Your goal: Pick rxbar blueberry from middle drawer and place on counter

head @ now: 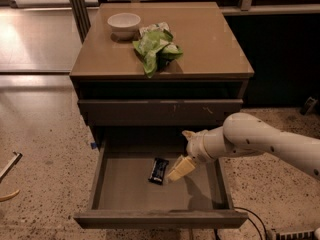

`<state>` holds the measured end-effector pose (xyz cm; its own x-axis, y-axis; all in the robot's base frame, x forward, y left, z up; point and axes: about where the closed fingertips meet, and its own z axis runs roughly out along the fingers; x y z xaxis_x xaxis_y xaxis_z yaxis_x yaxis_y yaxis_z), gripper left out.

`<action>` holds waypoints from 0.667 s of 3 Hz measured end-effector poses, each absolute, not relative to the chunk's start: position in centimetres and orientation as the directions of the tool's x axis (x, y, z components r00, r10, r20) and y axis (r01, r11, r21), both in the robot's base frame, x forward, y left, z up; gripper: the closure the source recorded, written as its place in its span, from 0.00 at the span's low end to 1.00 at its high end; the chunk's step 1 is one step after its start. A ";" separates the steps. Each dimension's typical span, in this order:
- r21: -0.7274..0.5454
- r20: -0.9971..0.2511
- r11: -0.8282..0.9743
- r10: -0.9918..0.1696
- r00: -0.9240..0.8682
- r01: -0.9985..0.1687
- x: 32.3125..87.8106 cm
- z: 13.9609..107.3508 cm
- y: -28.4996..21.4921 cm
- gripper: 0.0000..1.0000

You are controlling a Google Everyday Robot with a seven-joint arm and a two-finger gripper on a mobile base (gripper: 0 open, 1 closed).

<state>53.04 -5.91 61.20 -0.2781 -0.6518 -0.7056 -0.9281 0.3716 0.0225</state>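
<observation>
Dark rxbar blueberry flat in the open middle drawer under the tan counter, end effector just beside it.
</observation>
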 end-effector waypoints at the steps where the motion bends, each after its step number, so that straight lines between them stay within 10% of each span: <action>1: 0.037 -0.750 0.359 -0.607 -0.263 -0.932 55.0 56.3 -5.5 0.00; 2: 0.035 -0.797 0.328 -0.560 -0.224 -0.944 56.5 52.7 -4.4 0.00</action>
